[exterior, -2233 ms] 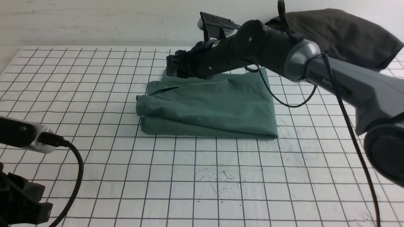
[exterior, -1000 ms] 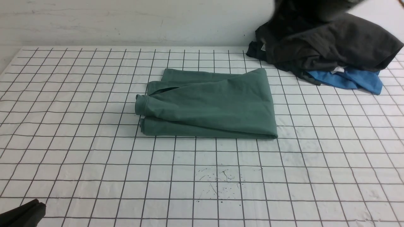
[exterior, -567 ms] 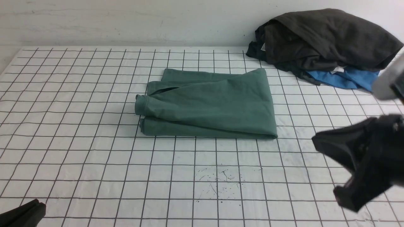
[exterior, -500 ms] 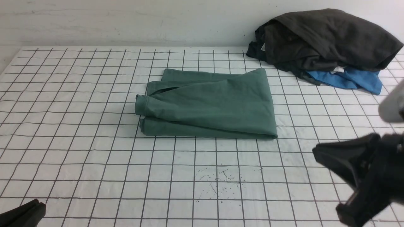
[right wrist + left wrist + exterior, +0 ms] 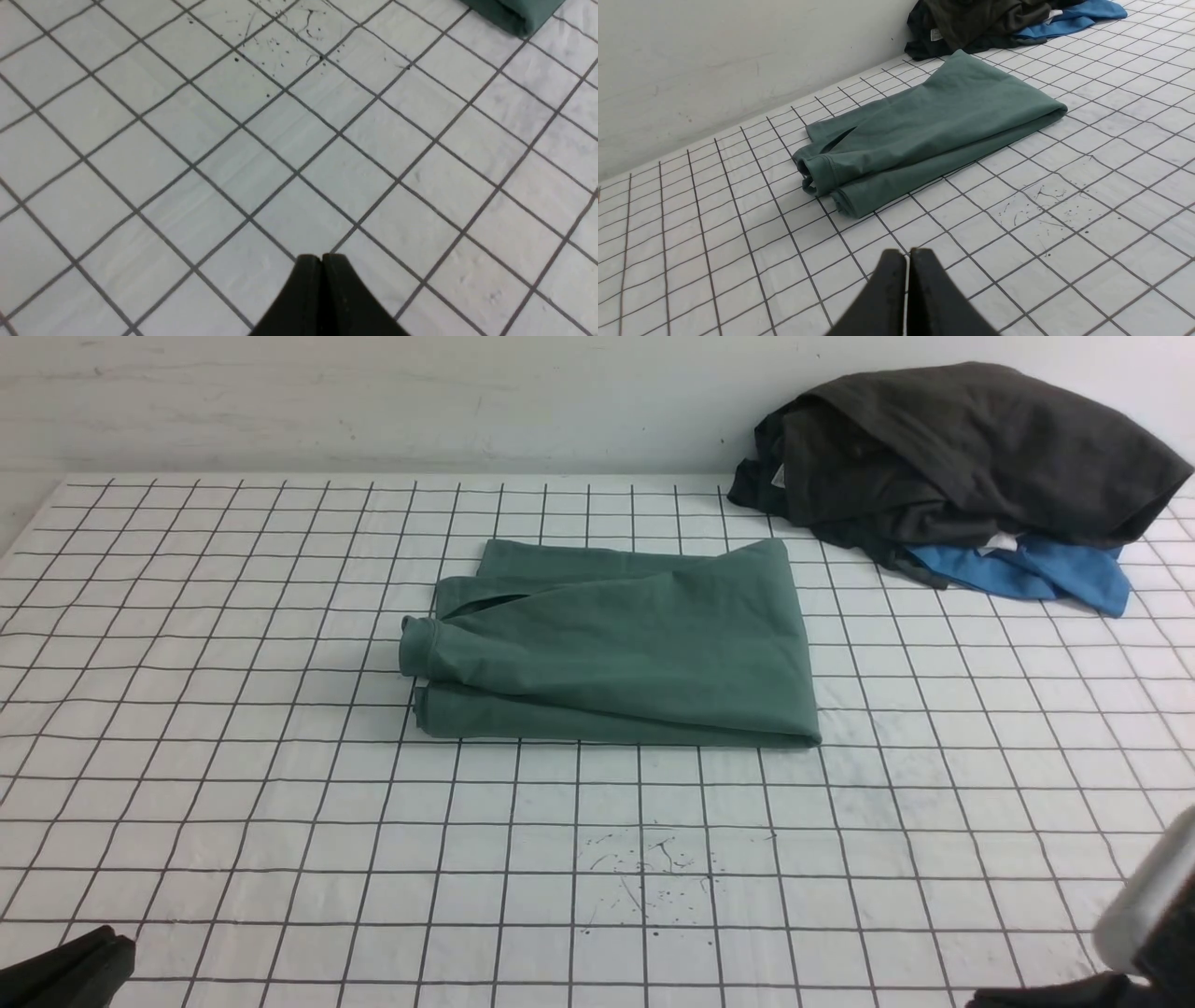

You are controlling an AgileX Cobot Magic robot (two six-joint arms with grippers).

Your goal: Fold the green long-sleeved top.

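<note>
Front view: the green long-sleeved top (image 5: 616,649) is lying folded into a compact rectangle near the middle of the white gridded table (image 5: 233,803), with a sleeve cuff rolling out at its left edge and a smooth fold running along its right and near edges. Nothing is touching it. At the far right corner, against the wall, a dark grey-black garment heap (image 5: 962,453) is resting partly on top of a bright blue cloth (image 5: 1036,569), both well apart from the green top. A patch of small dark scribble marks (image 5: 653,859) is showing on the table surface, nearer the robot than the top. Only dark corners of the arms are peeking in at the lower left and lower right of this view.

Left wrist view: the left gripper (image 5: 906,261) is hanging over bare grid squares with its jaws pressed together and holding nothing; the folded top (image 5: 924,126) is lying beyond it, apart from the fingertips.

Right wrist view: the right gripper (image 5: 321,263) is likewise showing its jaws pressed together and empty over the table, with the scribble marks (image 5: 285,37) ahead and one corner of the top (image 5: 518,11) just entering the picture's edge.
</note>
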